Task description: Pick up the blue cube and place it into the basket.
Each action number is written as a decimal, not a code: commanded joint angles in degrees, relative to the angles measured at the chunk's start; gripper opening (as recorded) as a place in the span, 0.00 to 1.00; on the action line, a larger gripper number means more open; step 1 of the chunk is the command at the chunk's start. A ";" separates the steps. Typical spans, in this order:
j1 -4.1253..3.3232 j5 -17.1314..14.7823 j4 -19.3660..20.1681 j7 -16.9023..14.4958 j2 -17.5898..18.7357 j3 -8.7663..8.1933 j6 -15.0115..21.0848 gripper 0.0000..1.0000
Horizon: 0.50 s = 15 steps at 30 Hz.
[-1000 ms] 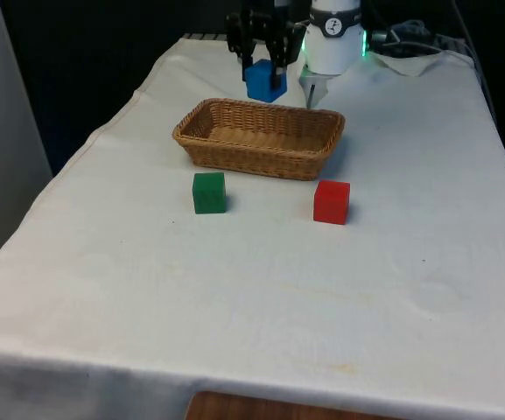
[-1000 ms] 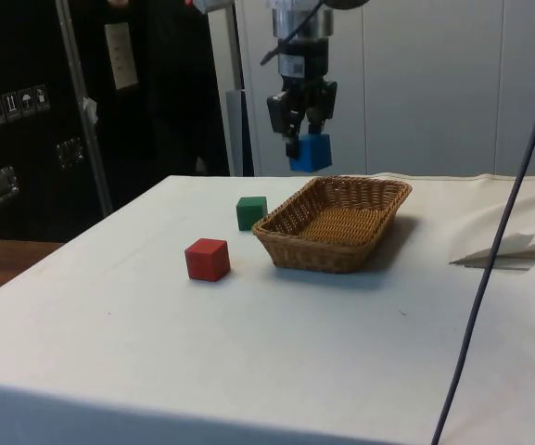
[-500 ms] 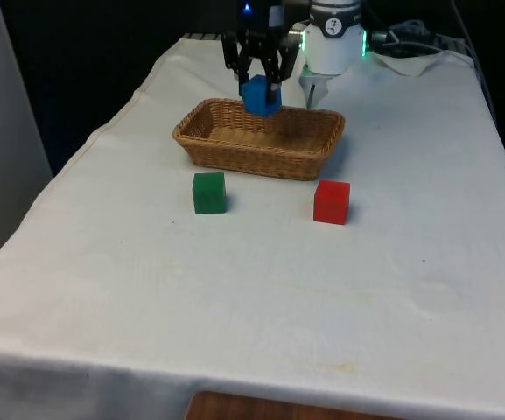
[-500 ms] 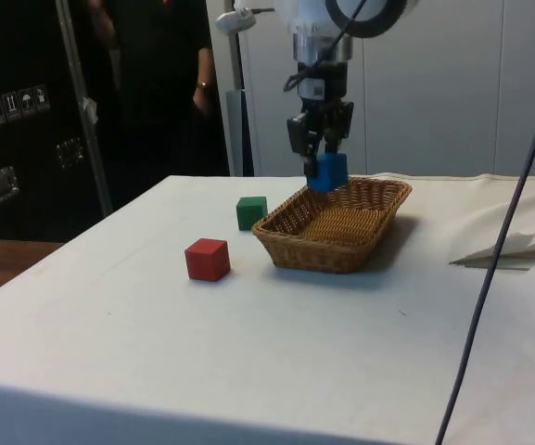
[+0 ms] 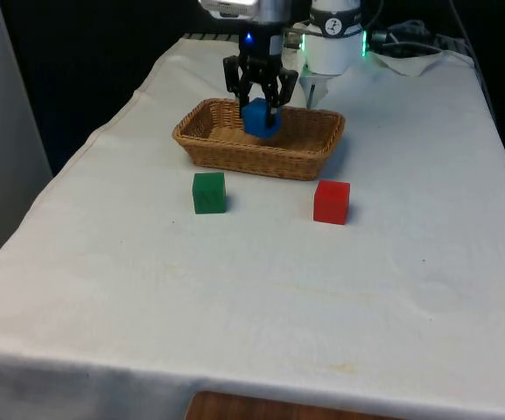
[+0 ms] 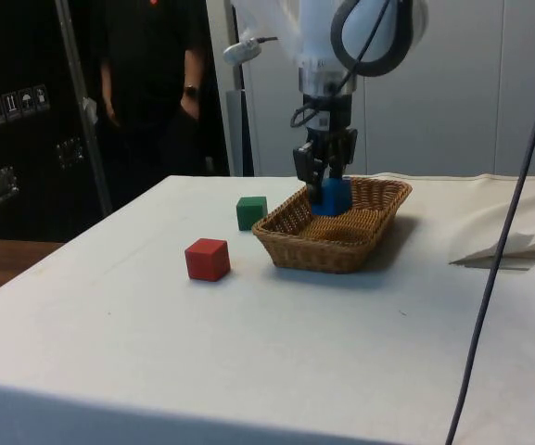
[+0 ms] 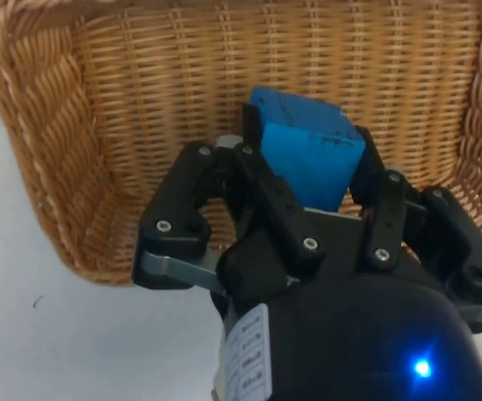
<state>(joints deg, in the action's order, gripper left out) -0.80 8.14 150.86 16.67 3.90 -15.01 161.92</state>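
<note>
The blue cube (image 5: 259, 118) (image 6: 331, 197) (image 7: 303, 148) is held between my black fingers, on its way down into the wicker basket (image 5: 206, 147) (image 6: 350, 253) (image 7: 98, 125). My gripper (image 5: 260, 112) (image 6: 327, 193) (image 7: 303, 163) is shut on the cube and hangs over the middle of the basket. The side view shows the cube about level with the basket's rim. The cube does not touch the basket floor yet.
A green cube (image 5: 208, 192) (image 6: 251, 212) and a red cube (image 5: 332, 202) (image 6: 208, 259) stand on the white cloth just in front of the basket. A person (image 6: 146, 83) stands behind the table's far corner. A crumpled cloth (image 6: 513, 246) lies beside the basket.
My gripper has come down with the blue cube, from above the basket's far rim to the basket's opening. The person behind the table has shifted.
</note>
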 commanded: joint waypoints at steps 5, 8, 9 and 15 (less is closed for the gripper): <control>0.00 1.89 -0.06 1.32 1.89 -0.86 2.64 0.03; 0.00 1.78 -0.11 1.09 3.09 -1.20 4.01 0.03; -0.06 1.72 -0.11 1.09 3.44 -1.32 4.47 0.03; -0.11 1.38 -0.06 0.52 5.61 -2.01 7.16 0.03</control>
<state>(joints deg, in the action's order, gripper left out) -0.80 8.14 150.92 16.50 9.28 -16.21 168.45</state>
